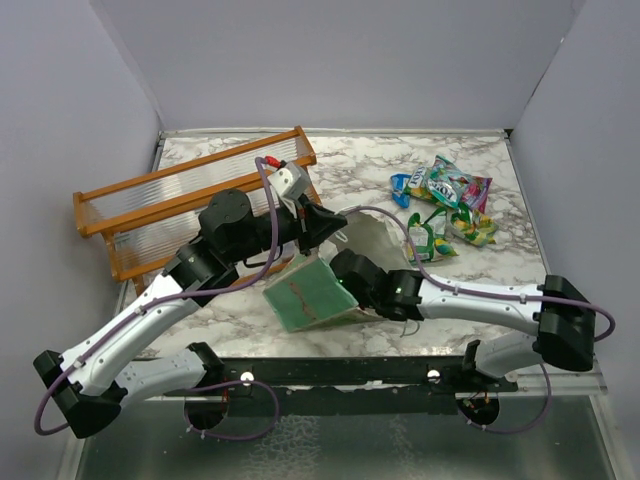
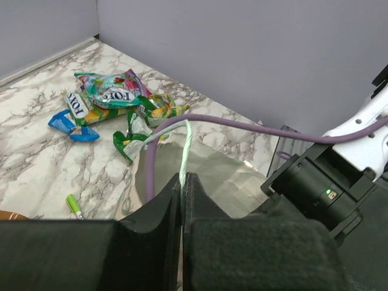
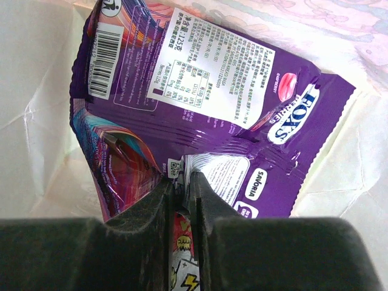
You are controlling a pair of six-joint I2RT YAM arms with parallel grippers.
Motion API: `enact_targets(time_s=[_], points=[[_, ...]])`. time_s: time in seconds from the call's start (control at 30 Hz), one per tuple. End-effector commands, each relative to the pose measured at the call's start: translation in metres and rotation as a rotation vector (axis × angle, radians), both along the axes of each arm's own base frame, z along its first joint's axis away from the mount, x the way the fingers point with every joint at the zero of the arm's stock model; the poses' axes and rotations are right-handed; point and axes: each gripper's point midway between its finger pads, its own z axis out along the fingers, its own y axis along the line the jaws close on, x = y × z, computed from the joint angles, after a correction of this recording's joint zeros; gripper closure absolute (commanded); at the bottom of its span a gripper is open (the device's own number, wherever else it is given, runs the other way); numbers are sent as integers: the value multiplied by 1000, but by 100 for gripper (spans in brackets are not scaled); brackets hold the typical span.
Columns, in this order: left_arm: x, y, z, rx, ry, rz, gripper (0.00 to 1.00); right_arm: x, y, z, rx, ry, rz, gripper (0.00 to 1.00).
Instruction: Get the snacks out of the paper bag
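Note:
The mint-green paper bag (image 1: 308, 292) lies on its side mid-table, its mouth facing the right. My left gripper (image 2: 182, 177) is shut on the bag's thin string handle and holds the mouth up. My right arm (image 1: 400, 288) reaches into the bag, so its fingers are hidden in the top view. In the right wrist view my right gripper (image 3: 182, 185) is shut on the crinkled edge of a purple snack packet (image 3: 206, 103) against the cream-white inside (image 3: 36, 121). Several other snacks (image 1: 450, 200) lie in a pile at the back right of the table.
An orange wooden rack (image 1: 190, 200) stands at the back left, right behind my left arm. A green marker pen (image 2: 74, 206) lies on the marble near the bag. A blue packet (image 2: 73, 124) sits at the pile's edge. Grey walls close in the table.

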Motion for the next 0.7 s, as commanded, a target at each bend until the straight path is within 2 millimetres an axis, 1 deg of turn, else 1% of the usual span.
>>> enact_targets(time_s=[0.0, 0.07, 0.13, 0.2, 0.27, 0.33, 0.4, 0.43, 0.53, 0.57, 0.6, 0.67], points=[[1, 7, 4, -14, -42, 29, 100, 10, -13, 14, 41, -54, -68, 87], [1, 10, 7, -21, -49, 45, 100, 18, -24, 0, -25, -83, -108, 87], [1, 16, 15, -38, -65, 68, 100, 23, -34, -23, -103, -90, -116, 88], [2, 21, 24, -52, -81, 92, 100, 23, -39, -43, -175, -67, -119, 92], [7, 27, 26, -51, -82, 135, 100, 17, -35, -45, -175, -37, -88, 92], [13, 30, 19, -24, -69, 172, 100, 7, -23, -35, -119, 14, -38, 92], [16, 30, 9, 3, -47, 184, 100, -2, -12, -16, -56, 52, 3, 91], [16, 29, 6, 12, -41, 180, 100, -4, -10, -11, -34, 52, 11, 92], [18, 32, 0, 30, -38, 197, 100, 4, -15, 0, -9, 27, -17, 92], [19, 33, -1, 35, -39, 203, 100, 4, -15, 9, -1, 24, -14, 93], [18, 32, -3, 42, -35, 200, 100, 1, -13, 22, 31, 18, 5, 93], [16, 31, -6, 46, -29, 184, 100, -2, -7, 56, 158, -25, 31, 93]])
